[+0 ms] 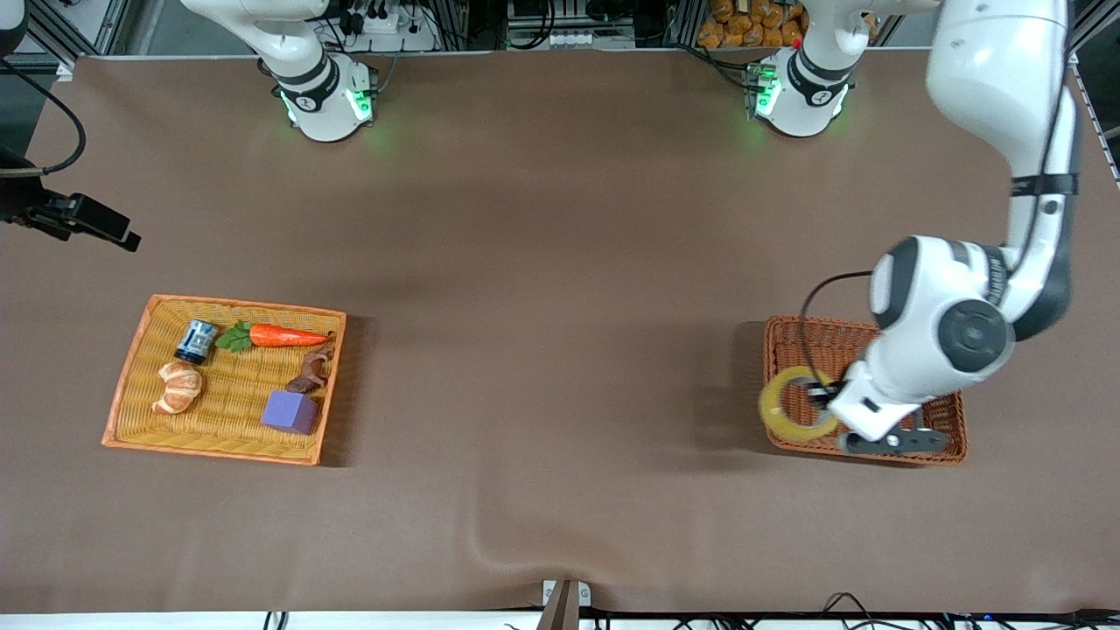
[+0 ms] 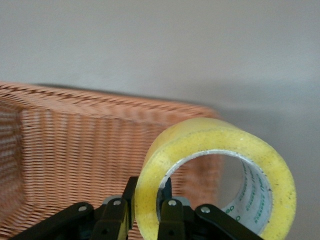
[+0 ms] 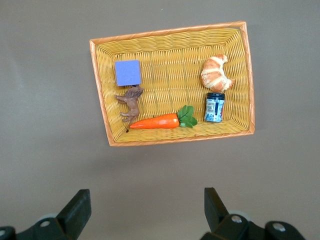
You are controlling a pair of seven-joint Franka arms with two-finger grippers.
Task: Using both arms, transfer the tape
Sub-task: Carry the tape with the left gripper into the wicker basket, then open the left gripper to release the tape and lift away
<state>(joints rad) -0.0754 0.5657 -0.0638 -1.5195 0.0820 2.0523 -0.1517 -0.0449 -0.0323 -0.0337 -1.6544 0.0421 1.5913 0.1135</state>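
1. The tape (image 1: pixel 794 404) hangs over the brown basket's (image 1: pixel 945 418) rim, at the end toward the right arm, pinched through its wall by the left gripper (image 2: pixel 144 220), whose jaws are clamped shut on it.
2. Bare table (image 1: pixel 560 262) lies wide between both baskets.
3. The right gripper (image 3: pixel 145 212) waits, jaws spread wide and empty, above the yellow basket (image 3: pixel 102 90) holding a carrot (image 3: pixel 155 121), croissant (image 3: pixel 216 73), can (image 3: pixel 215 107), purple cube (image 3: pixel 127 72) and toy animal (image 3: pixel 130 102).

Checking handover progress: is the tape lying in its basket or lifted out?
Lifted. The left end effector pinches the tape by its wall, held flat above the brown basket rim.
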